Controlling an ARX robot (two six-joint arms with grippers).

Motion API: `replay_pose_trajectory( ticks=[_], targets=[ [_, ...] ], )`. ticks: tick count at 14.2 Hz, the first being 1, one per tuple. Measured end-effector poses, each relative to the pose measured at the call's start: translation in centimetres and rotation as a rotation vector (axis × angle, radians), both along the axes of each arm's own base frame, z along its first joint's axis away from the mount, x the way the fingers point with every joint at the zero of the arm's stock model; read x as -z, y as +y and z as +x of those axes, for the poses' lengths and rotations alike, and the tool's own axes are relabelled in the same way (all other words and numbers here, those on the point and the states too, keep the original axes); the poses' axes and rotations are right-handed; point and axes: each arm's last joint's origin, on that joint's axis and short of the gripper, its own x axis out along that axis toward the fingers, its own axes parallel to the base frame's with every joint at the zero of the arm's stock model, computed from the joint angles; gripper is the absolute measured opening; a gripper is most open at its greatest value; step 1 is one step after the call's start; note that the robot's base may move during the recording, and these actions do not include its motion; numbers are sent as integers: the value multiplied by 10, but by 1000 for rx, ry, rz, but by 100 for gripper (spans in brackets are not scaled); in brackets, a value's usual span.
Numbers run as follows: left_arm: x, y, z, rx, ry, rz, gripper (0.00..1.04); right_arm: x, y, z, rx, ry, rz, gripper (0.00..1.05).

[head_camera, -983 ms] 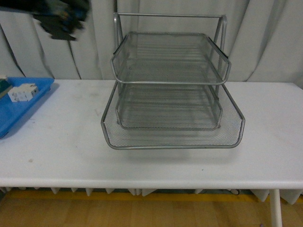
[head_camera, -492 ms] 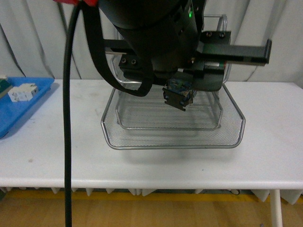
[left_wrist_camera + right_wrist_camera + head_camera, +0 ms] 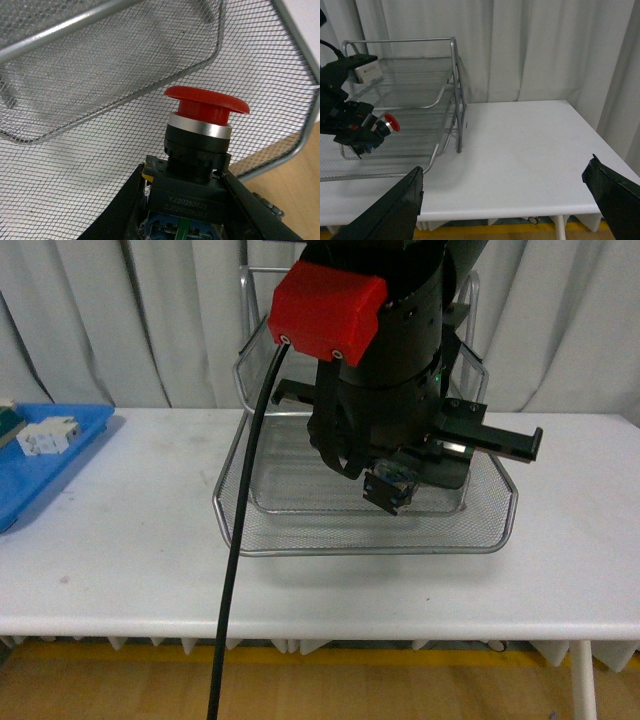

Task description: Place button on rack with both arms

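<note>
There, button (image 3: 200,150) near-level in left fingers (image 3: 117,215), cap toward rack (image 3: 265,65).

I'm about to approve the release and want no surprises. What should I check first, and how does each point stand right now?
1. Grip: the left tool is shut on the dark body of the button: ok.
2. Position: the button is over the bottom tier of the rack: ok.
3. Contact between button and mesh: cannot tell.
4. Button upright: not ok, its red cap points sideways.
5. The right tool is open, holds nothing, and is over the table beside the rack: ok.
</note>
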Motion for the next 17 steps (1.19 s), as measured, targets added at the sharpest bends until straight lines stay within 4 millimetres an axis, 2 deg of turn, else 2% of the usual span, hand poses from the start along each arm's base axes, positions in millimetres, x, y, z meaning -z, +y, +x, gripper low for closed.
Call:
replay_pose_trajectory(
  ticks=[3,6,7,11,12,14,15,16,17],
  targets=[
    [19,2,22,-49,56,66,37,0,0,0,0,0,0,98],
    [22,2,44,-125,69,50,37,0,0,0,0,0,0,98],
    [19,3,48,-148,75,31,44,0,0,0,0,0,0,98],
    [10,4,49,-183,90,-119,92,0,0,0,0,0,0,98],
    [-1,9,41,-188,73,-175,99,0,0,0,0,0,0,98],
    [-47,25,18,-191,-64,-318,98,0,0,0,0,0,0,98],
    [-74,38,-1,-177,-153,-380,98,0,0,0,0,0,0,98],
    [-90,50,-20,-162,-202,-412,98,0,0,0,0,0,0,98],
    [-101,63,-38,-173,-345,-422,95,0,0,0,0,0,0,98]
  ],
)
